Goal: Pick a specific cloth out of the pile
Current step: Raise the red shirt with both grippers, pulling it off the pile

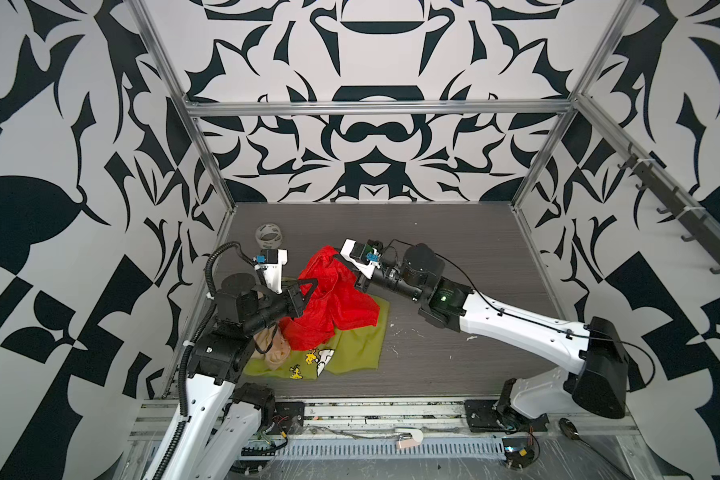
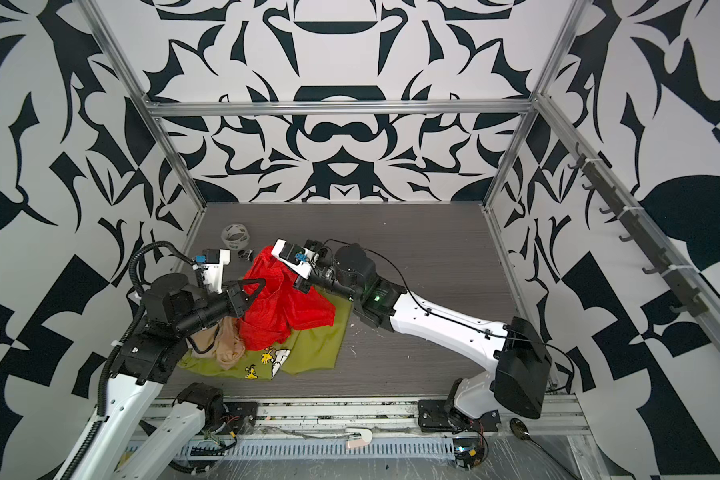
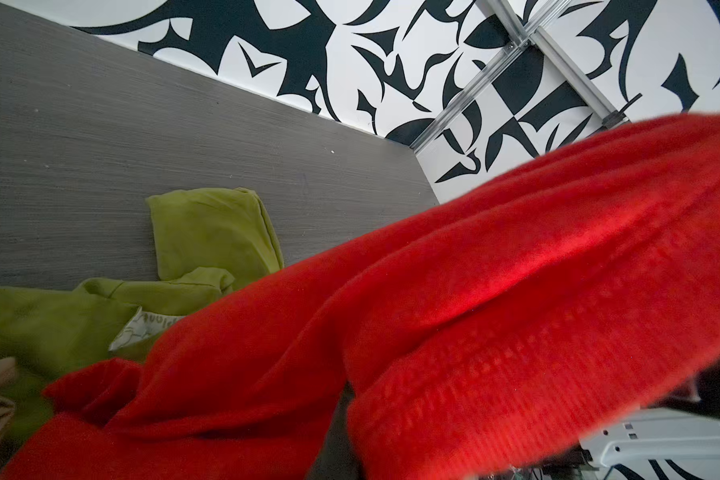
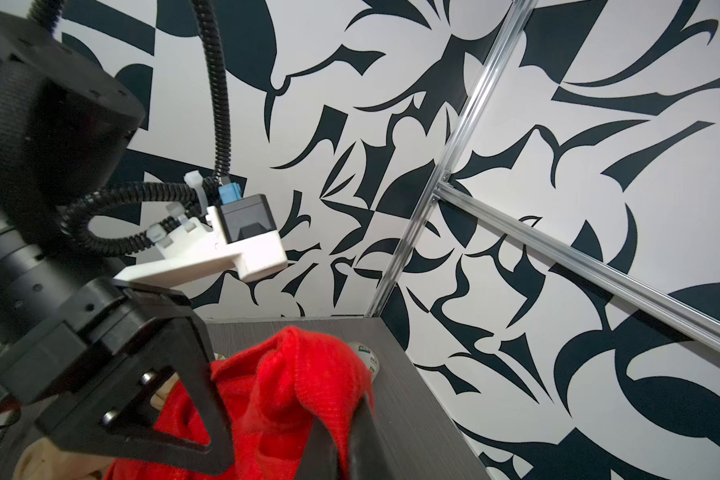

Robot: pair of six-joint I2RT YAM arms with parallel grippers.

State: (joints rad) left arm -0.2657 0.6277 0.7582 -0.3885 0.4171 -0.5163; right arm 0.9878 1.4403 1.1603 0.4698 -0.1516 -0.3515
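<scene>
Both grippers have hold of the cloth (image 1: pixel 333 301) here. The right gripper (image 1: pixel 340 260) is clamped on a bunched-up peak of the red fabric, held up off the tabletop (image 1: pixel 454 249). The left gripper (image 1: pixel 309 291) is pinched closed on the cloth's left side.

We can see the rest of it draping down onto the pile (image 1: pixel 308 353) by the tabletop's left edge. It lies over the olive-green shirt (image 1: pixel 358 345), and the beige cloth (image 1: pixel 273 349) touches it on the front-left side. A tape roll (image 1: pixel 269 237) sits near the back-left corner, apart from the heap.
</scene>
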